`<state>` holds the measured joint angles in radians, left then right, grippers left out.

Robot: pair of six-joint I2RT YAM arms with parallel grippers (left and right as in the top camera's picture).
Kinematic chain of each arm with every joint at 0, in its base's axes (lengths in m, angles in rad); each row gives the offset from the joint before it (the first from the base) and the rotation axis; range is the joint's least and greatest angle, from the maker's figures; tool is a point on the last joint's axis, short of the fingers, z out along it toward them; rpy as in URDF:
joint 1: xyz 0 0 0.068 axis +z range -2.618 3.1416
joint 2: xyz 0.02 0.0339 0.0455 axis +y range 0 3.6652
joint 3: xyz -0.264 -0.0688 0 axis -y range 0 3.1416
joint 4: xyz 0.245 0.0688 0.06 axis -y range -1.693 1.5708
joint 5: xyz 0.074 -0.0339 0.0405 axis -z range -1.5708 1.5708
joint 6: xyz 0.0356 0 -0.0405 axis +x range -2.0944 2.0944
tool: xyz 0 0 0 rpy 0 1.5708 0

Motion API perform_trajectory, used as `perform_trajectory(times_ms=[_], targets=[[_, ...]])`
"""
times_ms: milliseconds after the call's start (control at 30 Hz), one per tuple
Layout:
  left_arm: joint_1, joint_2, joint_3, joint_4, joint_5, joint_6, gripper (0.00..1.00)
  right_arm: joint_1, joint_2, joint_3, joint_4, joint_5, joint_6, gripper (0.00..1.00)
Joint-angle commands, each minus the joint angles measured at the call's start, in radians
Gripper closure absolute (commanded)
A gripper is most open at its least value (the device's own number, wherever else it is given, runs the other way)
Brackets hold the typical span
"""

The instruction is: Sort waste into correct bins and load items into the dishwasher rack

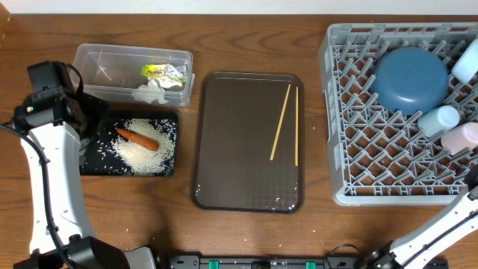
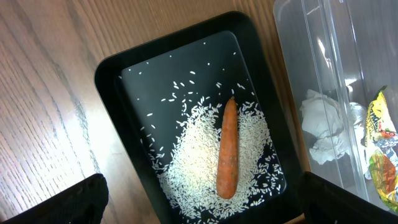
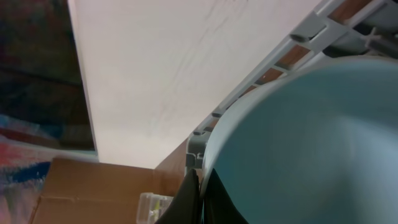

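Note:
My left gripper (image 1: 88,123) (image 2: 214,202) hangs open over the shallow black bin (image 2: 112,81), where an orange carrot (image 2: 228,149) lies on loose white rice (image 2: 193,162). The clear tub bin (image 1: 97,63) behind it holds a green-yellow wrapper (image 1: 163,72) and paper wads (image 1: 153,91). In the right wrist view my right gripper (image 3: 203,172) is shut on the rim of the light-blue saucer (image 3: 298,137) at the grey dishwasher rack (image 1: 373,164). A dark-blue bowl (image 1: 409,78), a light-blue cup (image 1: 439,119) and a white cup (image 1: 461,138) sit in the rack. Two chopsticks (image 1: 281,123) lie apart.
The chopsticks rest on a brown serving tray (image 1: 231,149) between the bins and the rack. The right arm enters at the bottom right and leaves the overhead view at its right edge. Bare wooden table surrounds everything.

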<state>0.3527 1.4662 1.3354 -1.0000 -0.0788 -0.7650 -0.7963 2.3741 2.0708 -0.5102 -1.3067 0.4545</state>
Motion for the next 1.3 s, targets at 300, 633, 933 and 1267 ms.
perform_trajectory(times_ms=[300, 633, 933, 1267], targets=[[0.004, 0.008, 0.001, -0.006, -0.012, 0.002, 0.02, 0.013, 0.002, 0.002, 0.131, -0.021, 0.141, 0.99], [0.004, 0.008, 0.001, -0.006, -0.012, 0.002, 0.02, 0.062, 0.002, -0.002, 0.147, 0.026, 0.139, 0.99], [0.004, 0.008, 0.001, -0.006, -0.012, 0.002, 0.02, 0.035, 0.002, -0.012, 0.013, 0.114, 0.063, 0.99], [0.004, 0.008, 0.001, -0.006, -0.012, 0.002, 0.02, -0.013, -0.004, -0.011, -0.085, 0.129, 0.015, 0.87]])
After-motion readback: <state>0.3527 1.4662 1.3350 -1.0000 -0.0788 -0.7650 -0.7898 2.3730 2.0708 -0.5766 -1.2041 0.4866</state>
